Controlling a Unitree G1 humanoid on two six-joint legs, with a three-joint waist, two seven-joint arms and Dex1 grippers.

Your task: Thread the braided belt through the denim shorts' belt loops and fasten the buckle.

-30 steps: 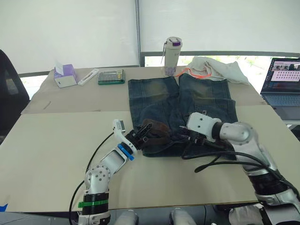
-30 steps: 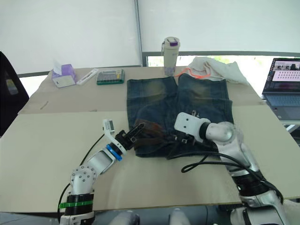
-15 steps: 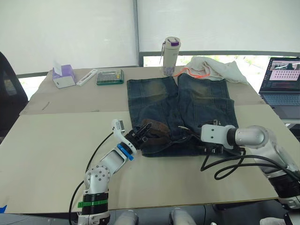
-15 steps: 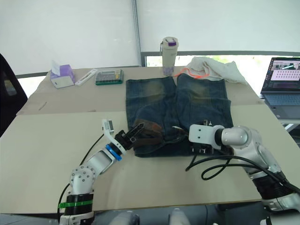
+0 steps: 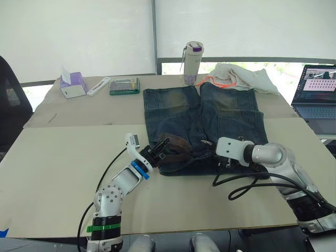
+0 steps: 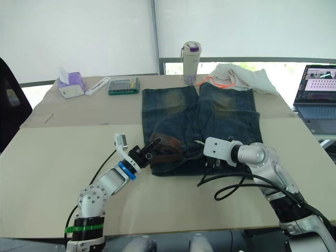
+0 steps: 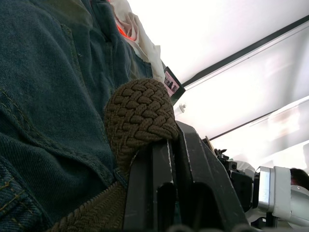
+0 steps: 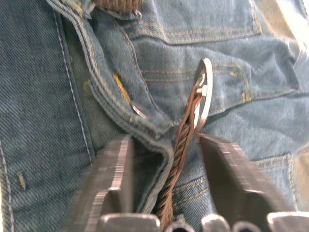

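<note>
The denim shorts (image 5: pixel 231 113) lie flat on the table, waistband toward me. The braided belt (image 5: pixel 176 144) rests in a brown fold on the waistband's left part. My left gripper (image 5: pixel 160 148) is shut on that fold; the left wrist view shows the belt (image 7: pixel 140 113) bent over its fingers. My right gripper (image 8: pixel 166 142) is open over the waistband's middle, its fingers either side of the belt's strap just behind the silver buckle (image 8: pixel 205 92), which lies on the denim. In the head views the belt loops are too small to make out.
A bottle (image 5: pixel 192 63) and a white cloth with orange cord (image 5: pixel 241 77) sit behind the shorts. A laptop (image 5: pixel 317 97) is at the right edge. A tissue box (image 5: pixel 72 85) and a flat case (image 5: pixel 124 85) stand at the back left. Black cables (image 5: pixel 247 184) trail by my right arm.
My right gripper swung out to the right, then came back left over the waistband by the buckle, and its fingers have drawn closer together. The left gripper and its belt fold stayed put.
</note>
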